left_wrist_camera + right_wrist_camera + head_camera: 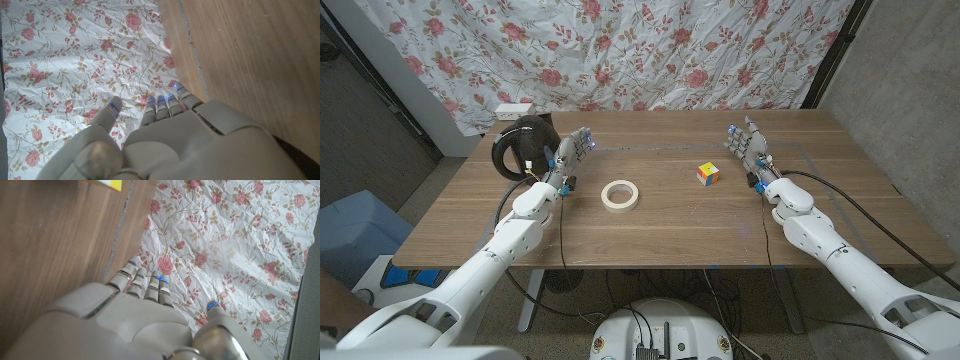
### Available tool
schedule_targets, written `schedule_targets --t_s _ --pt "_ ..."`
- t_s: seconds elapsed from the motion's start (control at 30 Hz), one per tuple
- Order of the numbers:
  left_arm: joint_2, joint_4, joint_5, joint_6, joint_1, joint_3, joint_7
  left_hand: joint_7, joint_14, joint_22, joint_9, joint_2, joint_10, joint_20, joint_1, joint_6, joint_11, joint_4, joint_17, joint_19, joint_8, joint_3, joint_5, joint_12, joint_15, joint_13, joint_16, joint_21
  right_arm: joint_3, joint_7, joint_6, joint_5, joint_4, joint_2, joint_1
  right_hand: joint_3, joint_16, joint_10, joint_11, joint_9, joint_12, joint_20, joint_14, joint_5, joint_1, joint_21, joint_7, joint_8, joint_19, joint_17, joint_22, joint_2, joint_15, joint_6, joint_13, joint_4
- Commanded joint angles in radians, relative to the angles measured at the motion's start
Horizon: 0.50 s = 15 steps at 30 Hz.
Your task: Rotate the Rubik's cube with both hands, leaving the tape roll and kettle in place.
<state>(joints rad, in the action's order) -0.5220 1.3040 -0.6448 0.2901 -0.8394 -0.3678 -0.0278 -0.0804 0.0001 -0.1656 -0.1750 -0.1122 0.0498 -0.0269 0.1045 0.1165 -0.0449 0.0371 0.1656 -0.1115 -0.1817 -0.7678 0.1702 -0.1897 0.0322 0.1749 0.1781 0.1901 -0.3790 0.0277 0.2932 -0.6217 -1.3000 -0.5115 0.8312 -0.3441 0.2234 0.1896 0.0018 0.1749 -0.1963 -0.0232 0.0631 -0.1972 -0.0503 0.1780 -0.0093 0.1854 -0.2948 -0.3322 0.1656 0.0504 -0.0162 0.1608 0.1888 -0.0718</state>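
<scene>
A small Rubik's cube (709, 174) sits on the wooden table (660, 225), right of centre. A cream tape roll (620, 195) lies flat near the middle. A dark kettle (523, 144) stands at the far left. My left hand (570, 155) is raised beside the kettle, fingers apart, holding nothing. My right hand (749, 148) stands to the right of the cube, apart from it, fingers spread and empty. In the left wrist view my left hand (165, 145) points toward the floral cloth. In the right wrist view my right hand (135, 325) does the same, with a yellow cube edge (106, 184) at the picture's edge.
A floral cloth (620, 50) hangs behind the table's far edge. A white power strip (514, 109) lies at the far left corner. Black cables run along both arms. A blue bin (350, 235) stands on the floor to the left.
</scene>
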Motion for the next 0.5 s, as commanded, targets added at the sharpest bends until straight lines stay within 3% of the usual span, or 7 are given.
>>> schedule_targets --t_s 0.03,0.37,0.43,0.5 --pt "0.005 -0.003 0.013 0.001 0.007 -0.002 0.014 0.004 -0.001 -0.005 -0.001 -0.070 0.006 0.001 0.008 0.006 -0.002 -0.001 0.005 -0.008 -0.003 -0.005 0.005 -0.006 0.006 0.003 0.005 0.004 -0.017 -0.016 0.030 0.039 0.002 0.002 -0.009 -0.011 0.004 0.005 -0.005 0.003 -0.003 0.003 0.009 -0.008 -0.017 0.006 -0.004 0.007 -0.006 0.000 0.003 0.003 0.008 0.009 0.002 0.007" --pt "0.008 0.018 0.019 -0.001 0.002 -0.001 0.033 0.007 0.000 -0.005 -0.001 -0.070 0.008 0.000 0.008 0.005 0.004 -0.006 0.005 -0.010 -0.002 -0.002 0.005 -0.006 0.003 0.003 0.005 0.004 -0.040 -0.025 -0.017 0.135 -0.076 -0.086 -0.013 -0.014 -0.003 0.012 -0.015 0.002 -0.003 0.013 0.012 -0.008 -0.027 0.004 -0.016 0.005 0.003 0.014 0.002 -0.001 0.025 0.010 0.001 0.022" --pt "0.000 0.036 0.024 -0.005 -0.006 0.000 0.043 0.008 0.001 -0.005 -0.001 -0.070 0.008 0.000 0.008 0.005 0.004 -0.006 0.005 -0.010 -0.002 -0.002 0.005 -0.006 0.002 0.003 0.005 0.004 -0.043 -0.016 -0.011 0.151 -0.083 -0.102 -0.016 -0.018 -0.006 0.022 -0.016 0.002 -0.005 0.018 0.015 -0.008 -0.033 0.005 -0.036 0.011 0.005 0.023 0.002 0.001 0.031 0.027 0.000 0.032" --pt "-0.009 0.056 0.030 -0.012 -0.016 0.003 0.056 0.009 0.002 -0.005 -0.001 -0.070 0.009 0.000 0.008 0.005 0.006 -0.008 0.005 -0.010 -0.002 -0.001 0.005 -0.006 0.002 0.003 0.005 0.004 -0.047 0.004 -0.012 0.161 -0.089 -0.120 -0.020 -0.018 -0.006 0.024 -0.017 0.002 -0.005 0.022 0.016 -0.008 -0.034 0.005 -0.037 0.010 0.007 0.025 0.002 0.001 0.036 0.027 0.000 0.034"
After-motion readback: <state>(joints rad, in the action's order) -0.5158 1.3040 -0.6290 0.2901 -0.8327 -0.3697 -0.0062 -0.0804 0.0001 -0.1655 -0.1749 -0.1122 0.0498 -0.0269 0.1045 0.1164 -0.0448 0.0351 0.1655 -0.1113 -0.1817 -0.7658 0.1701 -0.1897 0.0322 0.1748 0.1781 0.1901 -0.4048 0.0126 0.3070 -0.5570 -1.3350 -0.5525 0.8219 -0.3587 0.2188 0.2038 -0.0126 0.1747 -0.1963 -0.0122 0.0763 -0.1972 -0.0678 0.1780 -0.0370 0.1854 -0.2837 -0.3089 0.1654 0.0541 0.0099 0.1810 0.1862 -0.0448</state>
